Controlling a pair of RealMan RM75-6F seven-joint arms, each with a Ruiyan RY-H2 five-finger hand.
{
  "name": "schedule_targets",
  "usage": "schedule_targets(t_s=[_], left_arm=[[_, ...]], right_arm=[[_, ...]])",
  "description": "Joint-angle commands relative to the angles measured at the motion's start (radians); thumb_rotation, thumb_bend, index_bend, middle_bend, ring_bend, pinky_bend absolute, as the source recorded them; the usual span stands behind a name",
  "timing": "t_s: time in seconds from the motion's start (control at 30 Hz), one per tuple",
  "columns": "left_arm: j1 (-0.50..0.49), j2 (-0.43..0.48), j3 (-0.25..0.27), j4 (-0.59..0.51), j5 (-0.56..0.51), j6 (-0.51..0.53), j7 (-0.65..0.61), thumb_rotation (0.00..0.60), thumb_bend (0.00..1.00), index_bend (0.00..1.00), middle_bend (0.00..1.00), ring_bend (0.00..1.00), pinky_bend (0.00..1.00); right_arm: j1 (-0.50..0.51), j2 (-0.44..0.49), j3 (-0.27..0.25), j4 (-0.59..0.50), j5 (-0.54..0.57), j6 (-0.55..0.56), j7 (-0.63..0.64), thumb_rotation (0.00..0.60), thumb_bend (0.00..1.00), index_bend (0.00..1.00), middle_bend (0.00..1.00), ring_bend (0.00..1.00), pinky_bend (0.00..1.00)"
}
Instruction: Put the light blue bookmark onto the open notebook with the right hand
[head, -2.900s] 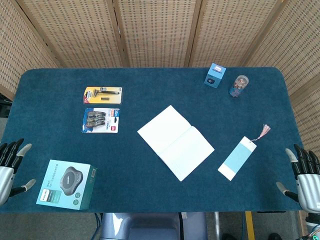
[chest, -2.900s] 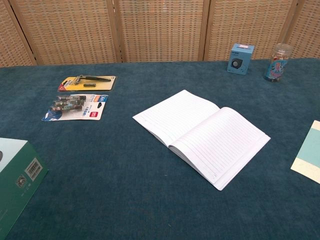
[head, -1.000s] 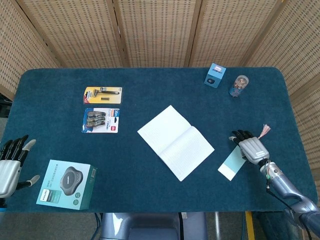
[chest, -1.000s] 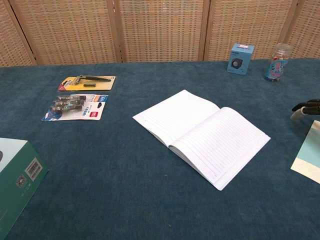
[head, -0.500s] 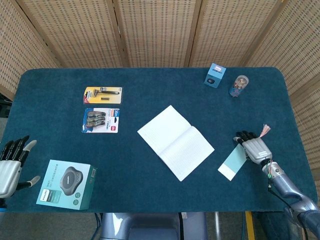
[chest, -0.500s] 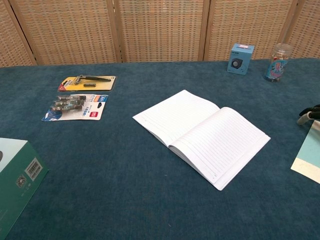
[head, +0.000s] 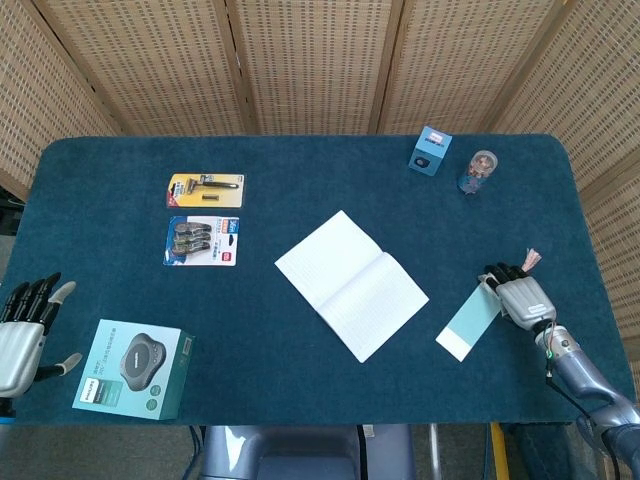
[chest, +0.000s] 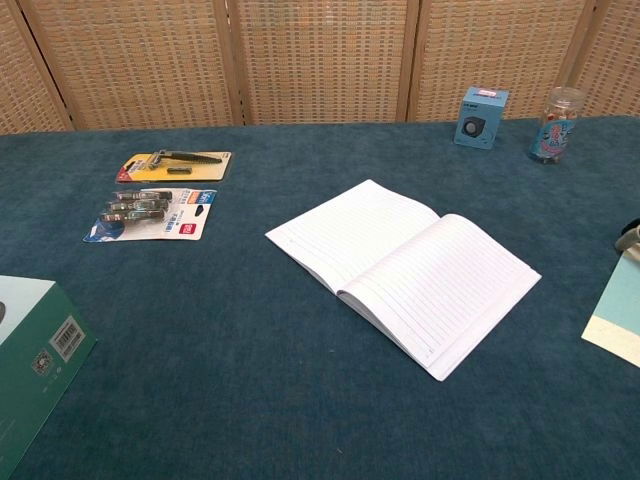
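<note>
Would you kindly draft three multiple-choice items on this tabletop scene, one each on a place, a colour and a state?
1. Where does the light blue bookmark lie?
A. on the notebook
B. on the cloth, right of the notebook
C. on the green box

2. What colour is the tablecloth?
A. dark blue
B. red
C. white

3. How is the notebook?
A. closed
B. standing upright
C. lying open

Answers:
1 B: it lies right of the pages, with the right hand at its far end.
2 A: the cloth is dark blue throughout.
3 C: both pages lie spread.
</note>
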Motion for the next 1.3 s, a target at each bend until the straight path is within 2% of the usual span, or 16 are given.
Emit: schedule_targets(t_s=[0.03, 0.33, 0.77, 1.1, 1.3], left_arm=[[-0.002, 0.0, 0.002, -0.001, 0.002, -0.005, 0.003, 0.6, 0.0, 0.0, 0.0, 0.0, 0.0], [-0.001, -0.001, 0.003, -0.002, 0.002, -0.001, 0.005, 0.6, 0.0, 0.0, 0.0, 0.0, 0.0], [-0.002, -0.004, 0.006, -0.003, 0.005, -0.003, 0.013, 0.6, 0.0, 0.0, 0.0, 0.0, 0.0], [-0.005, -0.006, 0.008, -0.005, 0.006, -0.008, 0.021, 0.6, 0.0, 0.0, 0.0, 0.0, 0.0], [-0.006, -0.006, 0.01, -0.007, 0.006, -0.012, 0.027, 0.6, 0.0, 0.0, 0.0, 0.0, 0.0]], right_arm=[[-0.004, -0.002, -0.004, 0.011, 0.004, -0.003, 0.005, 0.6, 1.0, 0.24, 0.15, 0.0, 0.12], [-0.017, -0.002, -0.003, 0.032, 0.025, -0.009, -0.014, 0.6, 1.0, 0.29, 0.21, 0.0, 0.12], [-0.039, 0.036, 0.001, -0.001, 0.062, -0.037, -0.066, 0.6, 1.0, 0.34, 0.28, 0.02, 0.15], [-0.062, 0.082, -0.009, -0.049, 0.072, -0.034, -0.087, 0.6, 1.0, 0.37, 0.3, 0.04, 0.17], [-0.08, 0.131, -0.016, -0.122, 0.074, -0.014, -0.121, 0.6, 1.0, 0.37, 0.3, 0.05, 0.18]])
